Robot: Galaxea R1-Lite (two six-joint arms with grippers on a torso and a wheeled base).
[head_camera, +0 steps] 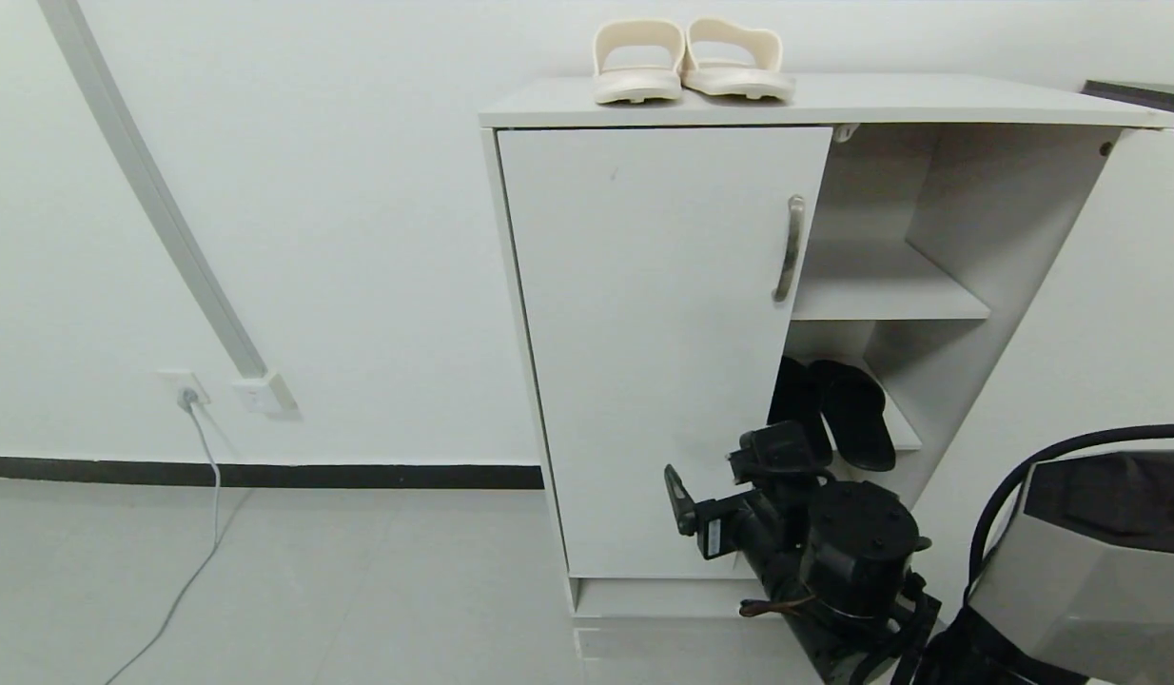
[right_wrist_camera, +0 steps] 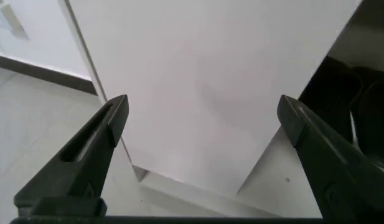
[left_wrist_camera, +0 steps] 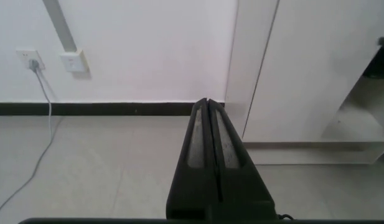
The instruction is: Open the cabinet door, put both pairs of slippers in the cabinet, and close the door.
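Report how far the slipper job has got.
Done: one cabinet door stands open, black slippers on the lower shelf. In hand: nothing; the right gripper is open before the closed door. Left: cream slippers atop the cabinet, then shutting the door.

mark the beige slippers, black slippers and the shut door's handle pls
beige slippers point(head_camera: 637, 46), head view, on the strap of the one on the robot's left.
black slippers point(head_camera: 855, 411), head view, on the upper of the right-hand one.
door handle point(head_camera: 790, 249), head view, on the middle of the bar.
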